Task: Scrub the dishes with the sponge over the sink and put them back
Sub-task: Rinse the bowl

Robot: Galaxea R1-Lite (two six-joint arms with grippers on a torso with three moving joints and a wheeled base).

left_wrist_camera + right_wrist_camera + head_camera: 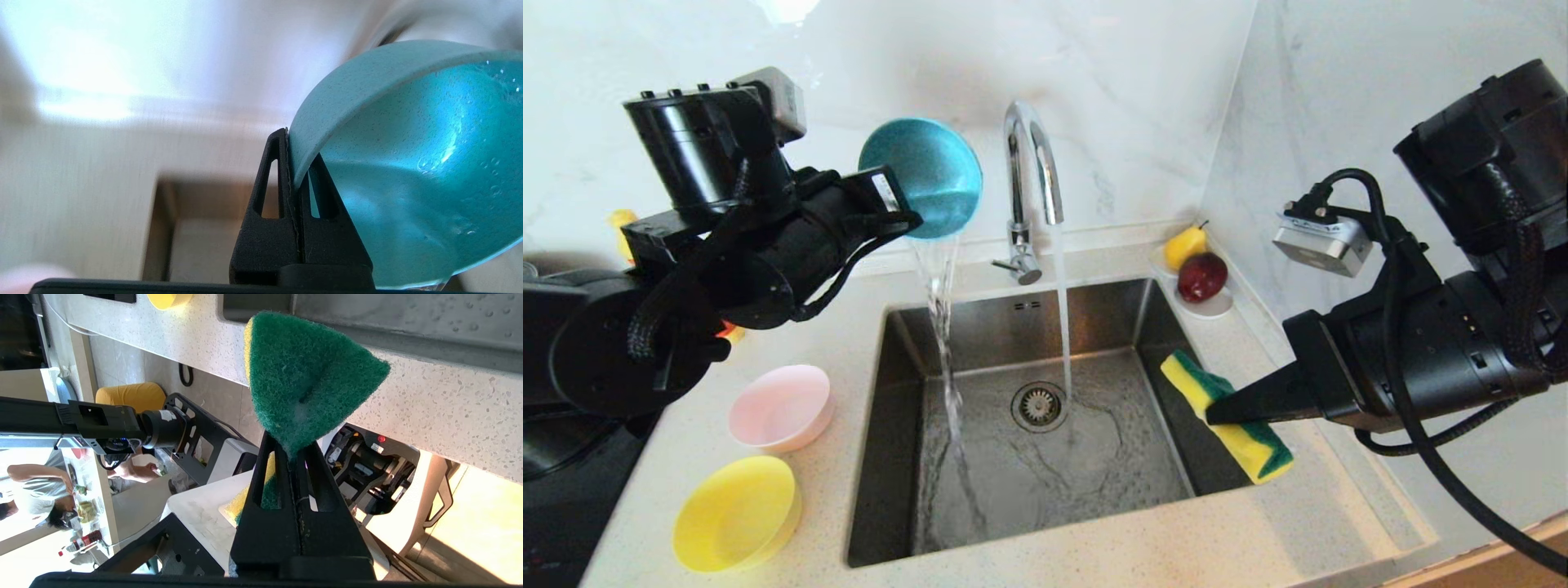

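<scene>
Black arms [768, 237], braided cables [1515, 269]

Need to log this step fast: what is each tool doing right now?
Left tool: shut on the blue bowl, tipping water into the sink.
Right tool: shut on the sponge.

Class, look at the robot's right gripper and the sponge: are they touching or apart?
Touching. The right wrist view shows the right gripper with its jaws shut on the sponge, pinching its green face.
</scene>
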